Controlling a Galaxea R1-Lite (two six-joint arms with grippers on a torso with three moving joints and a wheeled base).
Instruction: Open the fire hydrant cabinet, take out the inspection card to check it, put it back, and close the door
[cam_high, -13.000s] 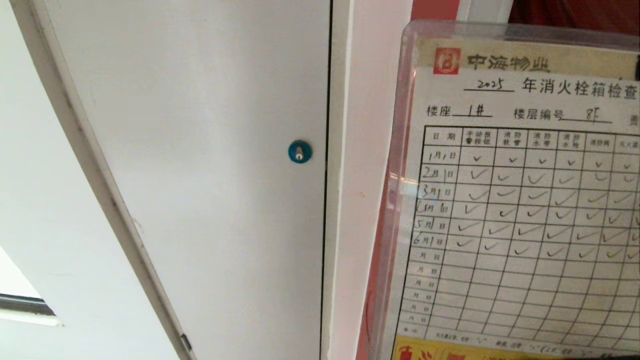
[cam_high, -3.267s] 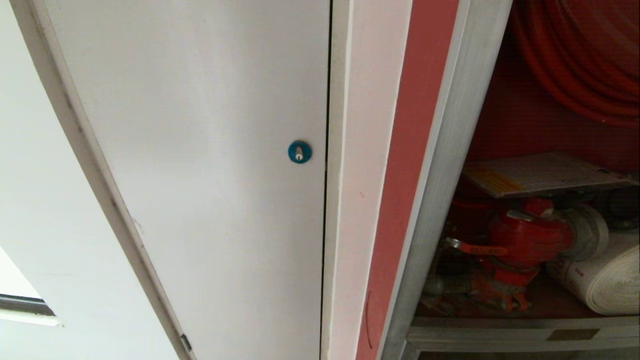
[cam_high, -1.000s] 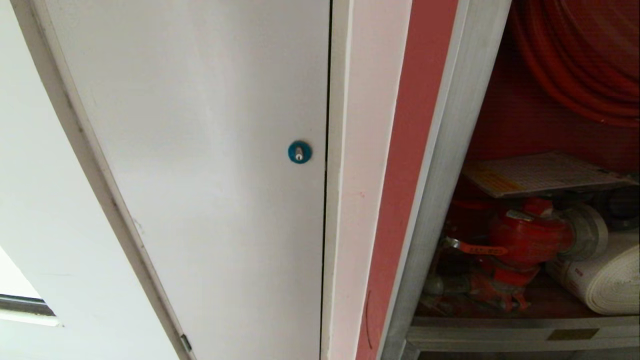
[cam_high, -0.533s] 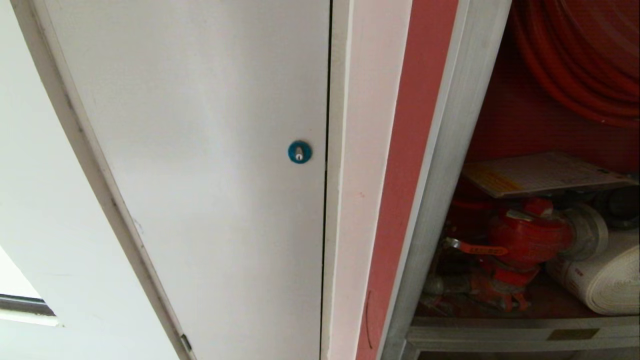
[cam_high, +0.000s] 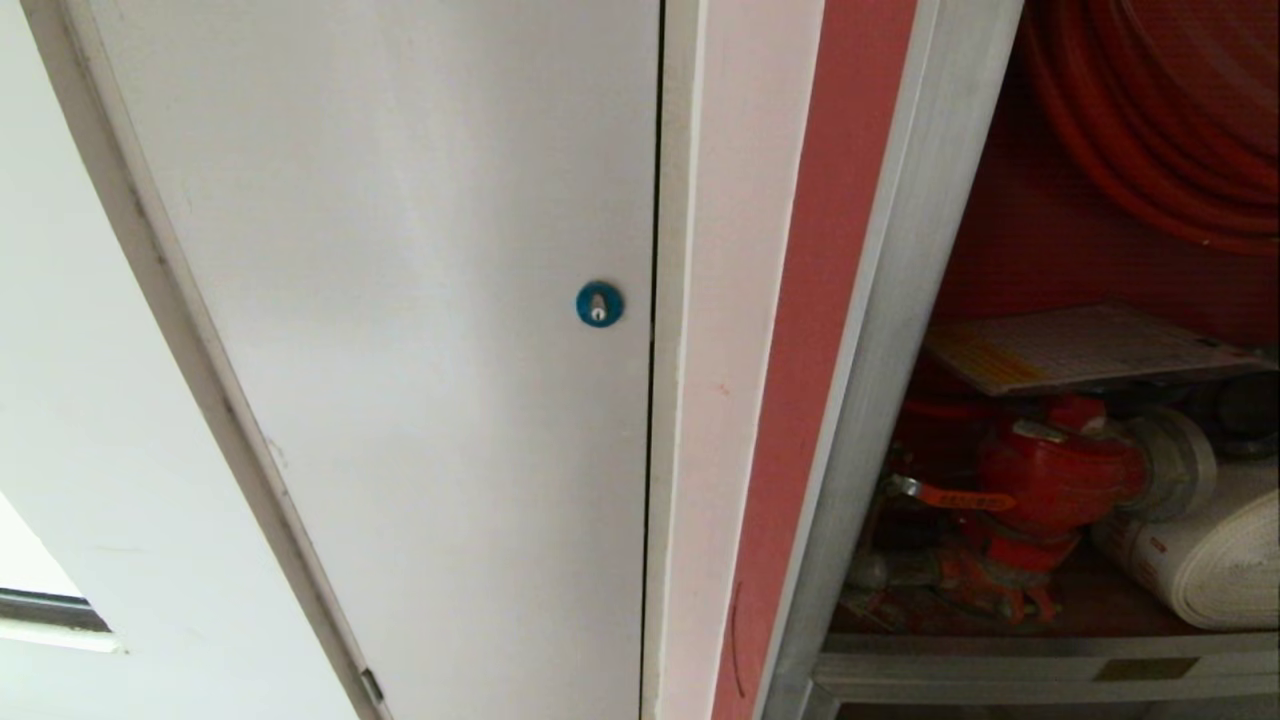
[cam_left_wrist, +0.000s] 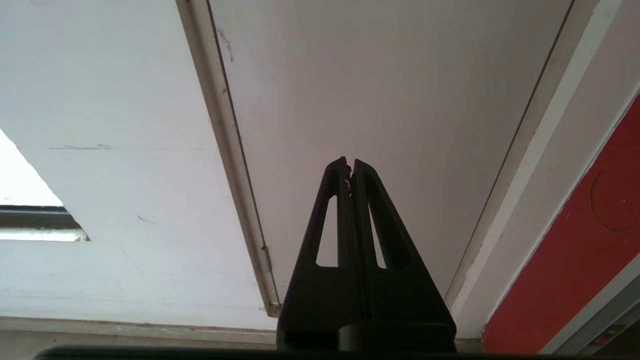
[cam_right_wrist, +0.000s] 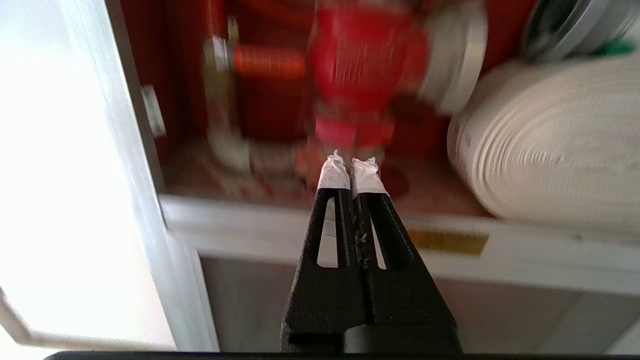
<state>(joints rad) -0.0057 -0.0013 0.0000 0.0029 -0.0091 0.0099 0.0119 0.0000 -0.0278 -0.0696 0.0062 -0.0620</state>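
inspection card (cam_high: 1075, 345) back flat atop red valve (cam_high: 1060, 470) in fire hydrant cabinet (cam_high: 880, 330), right gripper (cam_right_wrist: 351, 170) fingers shut, empty, left gripper (cam_left_wrist: 349, 165) likewise, parked; next prob. find and close door, not in view.

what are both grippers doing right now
left gripper: jaws shut, holding nothing.
right gripper: jaws shut, holding nothing.
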